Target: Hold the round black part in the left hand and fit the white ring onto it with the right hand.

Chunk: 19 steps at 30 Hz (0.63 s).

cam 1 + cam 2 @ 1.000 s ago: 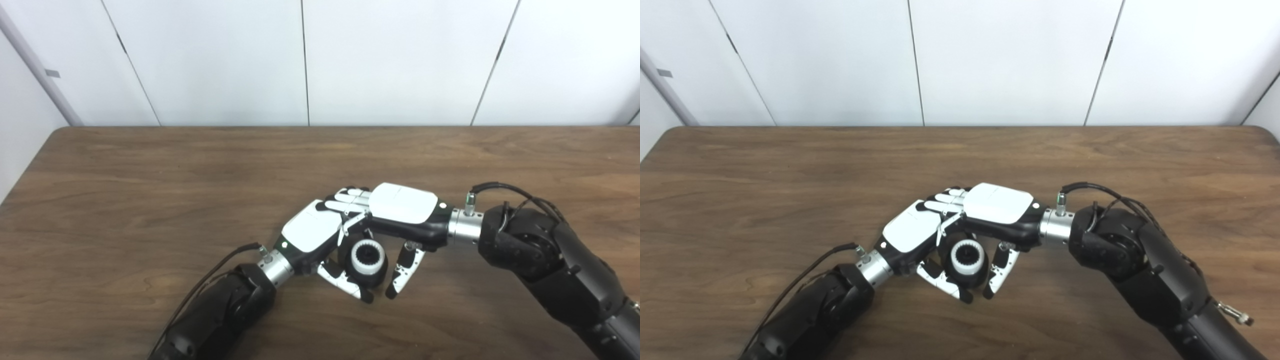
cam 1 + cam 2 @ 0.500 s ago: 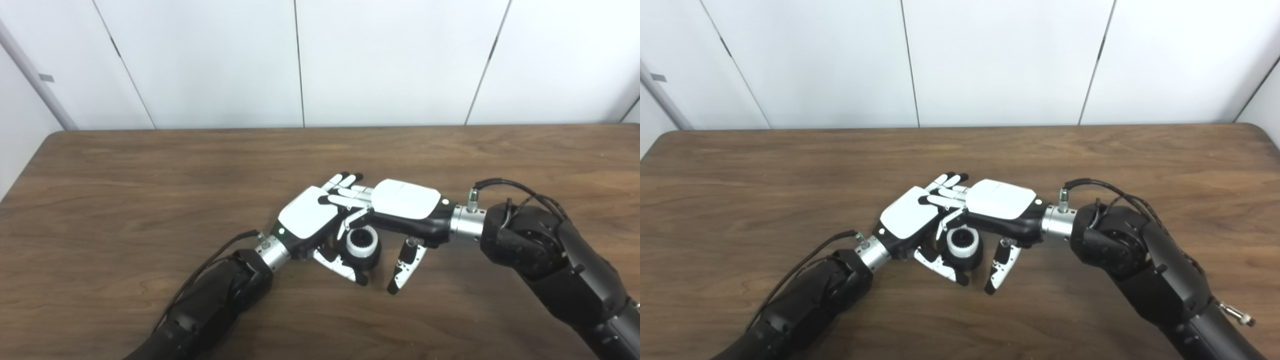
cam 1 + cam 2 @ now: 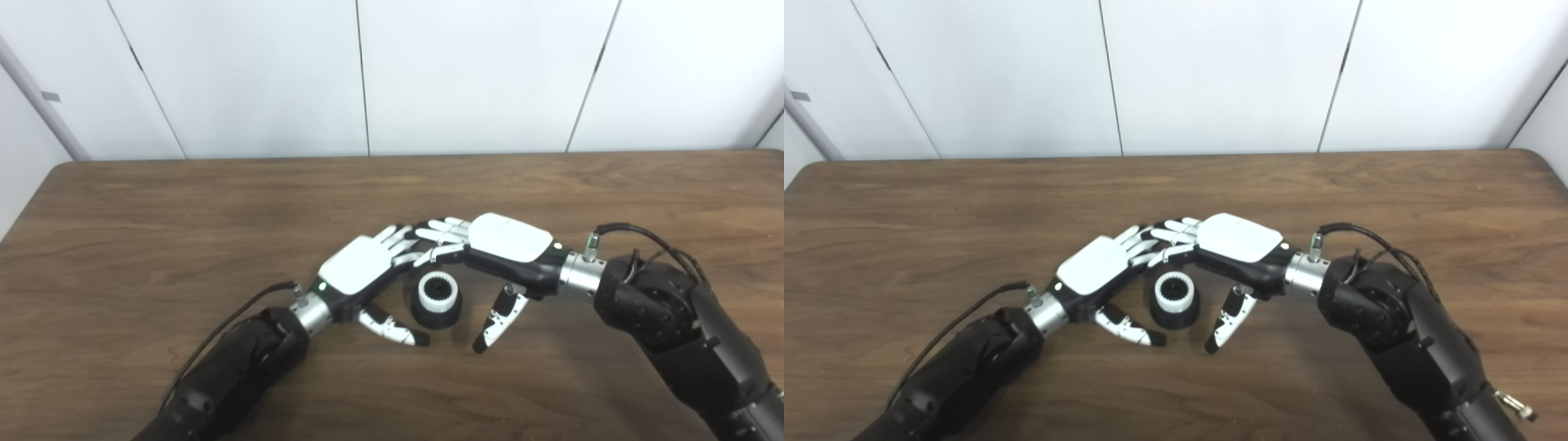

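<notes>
The round black part [image 3: 436, 311] stands upright on the wooden table [image 3: 184, 233] with the white toothed ring [image 3: 437, 290] seated on its top. My left hand [image 3: 361, 269] is open just left of it, fingers stretched, thumb lying on the table beside the part, not touching it. My right hand [image 3: 490, 245] is open just right of and above it, fingers spread, thumb pointing down to the table. The fingertips of both hands overlap behind the part. The same shows in the right eye view: part [image 3: 1175, 306], ring [image 3: 1174, 290].
A white panelled wall [image 3: 392, 73] rises behind the table's far edge. The table's left edge lies at the far left.
Both hands have opened and drawn away from the black part, the left hand to the left. The part with the ring now stands free on the table. The camera shifted slightly.
</notes>
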{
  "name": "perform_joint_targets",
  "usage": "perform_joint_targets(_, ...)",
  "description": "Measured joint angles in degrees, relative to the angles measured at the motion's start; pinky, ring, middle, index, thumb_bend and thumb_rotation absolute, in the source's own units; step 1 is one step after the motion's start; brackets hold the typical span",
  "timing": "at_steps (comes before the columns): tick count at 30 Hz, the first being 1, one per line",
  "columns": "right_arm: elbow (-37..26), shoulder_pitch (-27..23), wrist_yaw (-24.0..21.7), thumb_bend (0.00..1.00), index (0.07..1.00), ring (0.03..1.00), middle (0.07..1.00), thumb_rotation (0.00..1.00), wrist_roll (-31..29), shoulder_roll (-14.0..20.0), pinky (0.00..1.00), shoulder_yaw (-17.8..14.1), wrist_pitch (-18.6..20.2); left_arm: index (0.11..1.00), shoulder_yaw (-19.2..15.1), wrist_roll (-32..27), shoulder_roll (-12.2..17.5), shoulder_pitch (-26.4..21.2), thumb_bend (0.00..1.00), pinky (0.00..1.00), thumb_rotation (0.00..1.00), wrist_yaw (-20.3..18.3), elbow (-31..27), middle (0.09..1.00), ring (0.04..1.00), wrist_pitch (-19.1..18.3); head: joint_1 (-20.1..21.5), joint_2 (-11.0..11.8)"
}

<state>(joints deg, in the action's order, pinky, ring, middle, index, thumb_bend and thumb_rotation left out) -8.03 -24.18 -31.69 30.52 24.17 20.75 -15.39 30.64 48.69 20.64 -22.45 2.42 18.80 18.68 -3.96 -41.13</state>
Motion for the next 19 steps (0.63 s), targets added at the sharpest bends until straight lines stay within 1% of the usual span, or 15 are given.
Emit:
perform_joint_targets(1,0.0,0.4,0.8,0.94,0.92,1.0,0.996,0.31,0.6,-0.5,1.0,-0.4,0.4,1.0,-0.2,-0.5,0.3,0.0,1.0,1.0,0.37,-0.8,-0.5,1.0,1.0,0.0,0.0,0.0)
perform_joint_targets(4,0.1,1.3,3.7,0.82,0.981,1.0,1.0,0.4,1.8,-2.5,1.0,-2.3,0.7,1.0,-1.5,-2.4,1.4,0.7,1.0,1.0,0.36,-3.0,-2.1,1.0,1.0,0.0,0.4,0.6)
perform_joint_targets(6,0.6,1.5,5.2,0.77,0.994,1.0,1.0,0.45,2.0,-3.5,1.0,-3.4,1.2,1.0,-2.5,-4.2,2.1,1.3,1.0,1.0,0.35,-4.0,-2.8,1.0,1.0,0.0,0.6,0.8)
perform_joint_targets(8,1.4,1.5,7.1,0.7,0.999,1.0,1.0,0.55,1.9,-4.1,1.0,-4.8,1.7,1.0,-3.9,-6.3,2.7,2.2,1.0,1.0,0.33,-5.4,-3.7,1.0,1.0,0.0,1.0,1.1)
perform_joint_targets(11,2.6,2.1,8.8,0.65,1.0,1.0,1.0,0.63,1.8,-4.4,1.0,-6.5,3.2,1.0,-6.4,-9.3,3.2,3.9,1.0,1.0,0.32,-5.9,-4.5,1.0,0.998,0.0,1.1,1.4)
perform_joint_targets(14,3.9,3.3,10.1,0.61,1.0,1.0,1.0,0.68,1.1,-4.9,0.99,-7.8,4.0,1.0,-9.3,-12.2,3.2,5.7,1.0,1.0,0.33,-6.5,-5.1,1.0,0.995,0.0,1.3,2.0)
perform_joint_targets(18,5.5,4.9,12.3,0.57,1.0,1.0,1.0,0.77,-0.4,-5.9,0.88,-9.4,4.6,1.0,-12.5,-16.0,3.2,6.8,1.0,1.0,0.39,-7.2,-4.9,1.0,0.991,0.1,1.8,2.7)
perform_joint_targets(19,6.0,5.3,13.2,0.56,1.0,0.999,1.0,0.79,-0.5,-6.2,0.86,-10.0,4.8,1.0,-13.3,-17.2,3.1,7.0,1.0,0.99,0.39,-7.2,-4.6,1.0,0.989,0.3,1.9,2.8)
